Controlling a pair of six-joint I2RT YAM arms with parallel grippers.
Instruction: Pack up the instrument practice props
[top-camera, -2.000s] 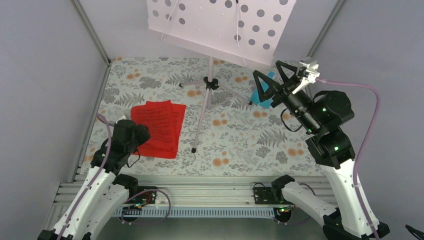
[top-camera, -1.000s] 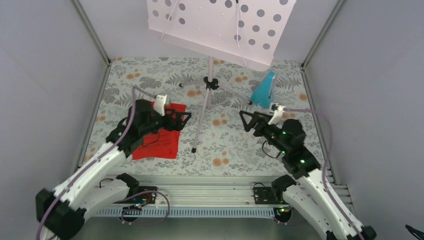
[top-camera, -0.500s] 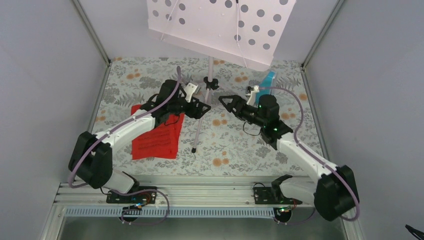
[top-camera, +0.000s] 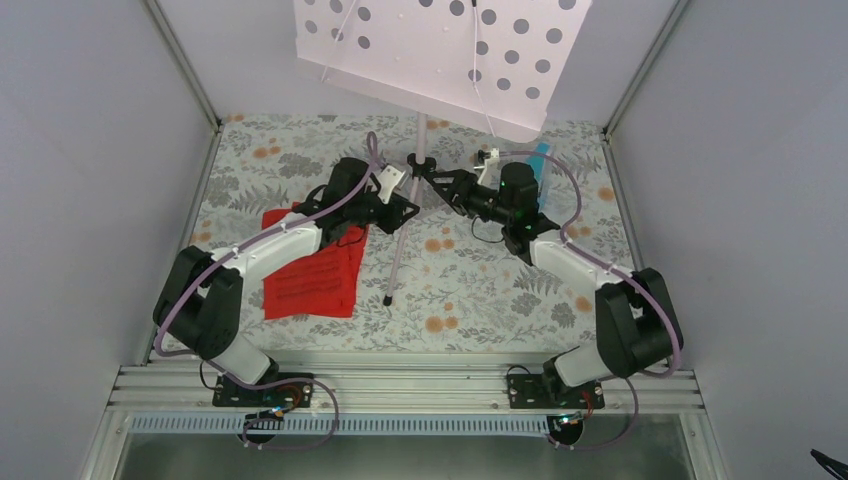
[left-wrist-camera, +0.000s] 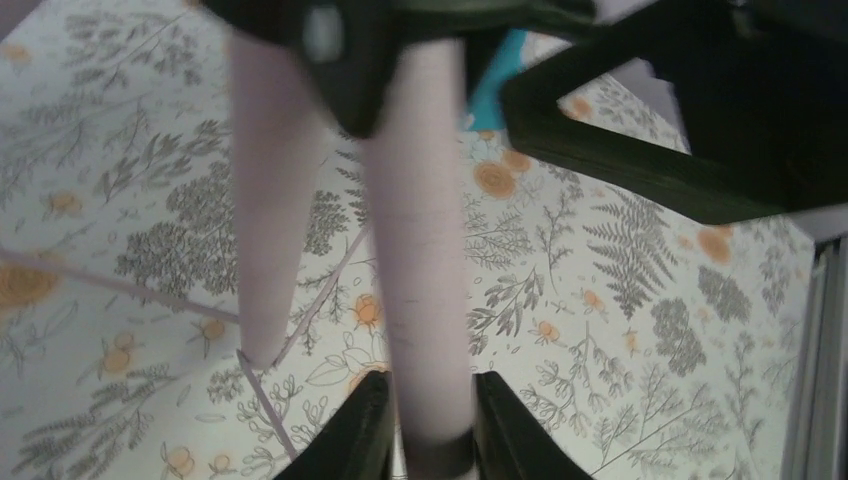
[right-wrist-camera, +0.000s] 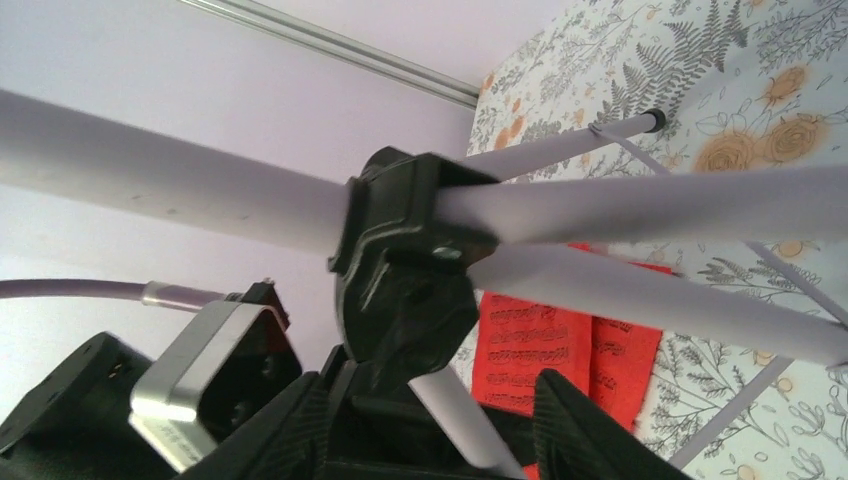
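Pale pink tripod music stand w/ pale perforated desk (top-camera: 440, 60) standing upright mid floral mat (top-camera: 480, 290), not folded yet. Two red printed music sheets (top-camera: 315, 262) lying left of it. Small turquoise pyramid metronome (top-camera: 540, 157) sitting half-hidden behind right arm. Left gripper (left-wrist-camera: 432, 440) clamping stand's front leg tube. Right gripper (right-wrist-camera: 430, 400) straddling black leg hub (right-wrist-camera: 400, 260); can't tell if pads touching. Risk: arms pulling unevenly, top-heavy stand tipping onto metronome.
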